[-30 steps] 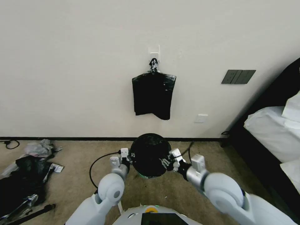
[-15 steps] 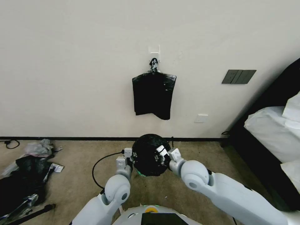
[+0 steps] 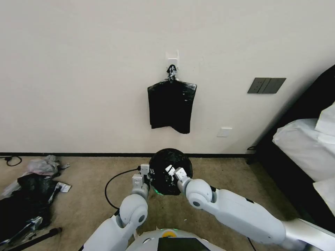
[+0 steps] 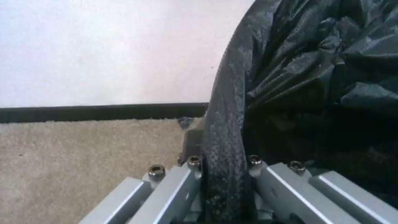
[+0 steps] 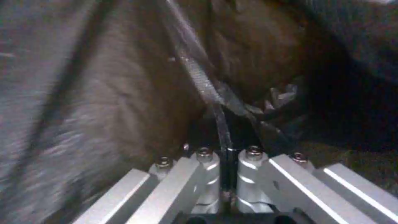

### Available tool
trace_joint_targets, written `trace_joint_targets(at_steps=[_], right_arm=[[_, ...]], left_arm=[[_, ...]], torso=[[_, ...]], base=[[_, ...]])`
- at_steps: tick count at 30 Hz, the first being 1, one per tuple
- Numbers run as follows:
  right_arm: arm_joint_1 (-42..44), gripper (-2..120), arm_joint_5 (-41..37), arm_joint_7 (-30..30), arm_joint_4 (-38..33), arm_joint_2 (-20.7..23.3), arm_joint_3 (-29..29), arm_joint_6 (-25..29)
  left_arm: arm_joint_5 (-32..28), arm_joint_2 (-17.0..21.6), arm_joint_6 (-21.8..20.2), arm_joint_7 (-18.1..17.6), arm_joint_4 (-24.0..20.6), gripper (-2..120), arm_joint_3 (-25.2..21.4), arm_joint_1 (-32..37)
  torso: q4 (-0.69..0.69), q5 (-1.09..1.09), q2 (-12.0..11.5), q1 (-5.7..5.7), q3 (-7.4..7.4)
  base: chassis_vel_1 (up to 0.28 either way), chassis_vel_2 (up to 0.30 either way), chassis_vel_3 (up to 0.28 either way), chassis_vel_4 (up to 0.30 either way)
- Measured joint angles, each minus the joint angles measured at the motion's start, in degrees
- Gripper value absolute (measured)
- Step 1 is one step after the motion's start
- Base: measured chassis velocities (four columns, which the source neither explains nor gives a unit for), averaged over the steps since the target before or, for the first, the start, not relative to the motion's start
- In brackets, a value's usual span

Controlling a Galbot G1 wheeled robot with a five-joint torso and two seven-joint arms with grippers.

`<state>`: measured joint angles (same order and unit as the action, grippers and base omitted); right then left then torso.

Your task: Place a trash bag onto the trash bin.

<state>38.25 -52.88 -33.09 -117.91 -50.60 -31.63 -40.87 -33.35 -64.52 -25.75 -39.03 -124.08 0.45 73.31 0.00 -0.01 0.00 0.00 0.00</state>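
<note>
The black glossy trash bag (image 3: 171, 165) is draped over the trash bin on the carpet by the wall, and only a thin green edge of the trash bin (image 3: 157, 192) peeks out beneath it. My left gripper (image 3: 148, 173) is at the bag's left side. In the left wrist view the left gripper (image 4: 224, 161) is shut on the bag-covered rim (image 4: 224, 118). My right gripper (image 3: 170, 173) reaches over the middle of the bag. Seen from the right wrist, the right gripper (image 5: 226, 152) is shut on a taut fold of the bag's film (image 5: 199, 77).
A flat sheaf of black bags (image 3: 171, 106) hangs from a wall hook above the bin. A heap of black and grey plastic litter (image 3: 28, 195) lies on the floor at left. A black cable (image 3: 113, 183) loops beside my left arm. A bed (image 3: 307, 146) stands at right.
My right arm has swung left, from the bag's right side to over its middle, pulling the film along. The left gripper has edged slightly right and kept its hold.
</note>
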Motion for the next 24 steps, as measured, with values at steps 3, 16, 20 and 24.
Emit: trace_joint_targets(at_steps=[3, 16, 20, 24], right_arm=[[-1.49, 0, -0.02, -0.72, 2.04, -0.65, -1.45, 0.04], [-5.82, 0, 0.05, -2.19, 8.58, -3.70, -5.30, 0.12], [-7.04, 0, 0.06, -2.86, 10.22, -5.03, -6.49, 0.14], [-7.38, 0, 0.18, -3.56, 11.82, -6.53, -7.11, 0.16]], left_arm=[[0.68, 0.33, 0.11, 0.07, -0.62, 1, -0.03, 0.38], [0.92, 0.57, 0.12, 0.20, -1.94, 1, 0.02, 1.20], [0.94, 0.43, 0.12, 0.23, -2.10, 1, 0.10, 1.29], [0.93, 0.31, 0.12, 0.24, -2.52, 1, 0.10, 1.30]], torso=[[0.00, 0.00, 0.00, 0.00, 0.00], [0.00, 0.00, 0.00, 0.00, 0.00], [0.00, 0.00, 0.00, 0.00, 0.00], [0.01, 0.01, 0.00, 0.00, 0.00]], base=[[0.000, 0.000, 0.000, 0.000], [0.000, 0.000, 0.000, 0.000], [0.000, 0.000, 0.000, 0.000], [0.000, 0.000, 0.000, 0.000]])
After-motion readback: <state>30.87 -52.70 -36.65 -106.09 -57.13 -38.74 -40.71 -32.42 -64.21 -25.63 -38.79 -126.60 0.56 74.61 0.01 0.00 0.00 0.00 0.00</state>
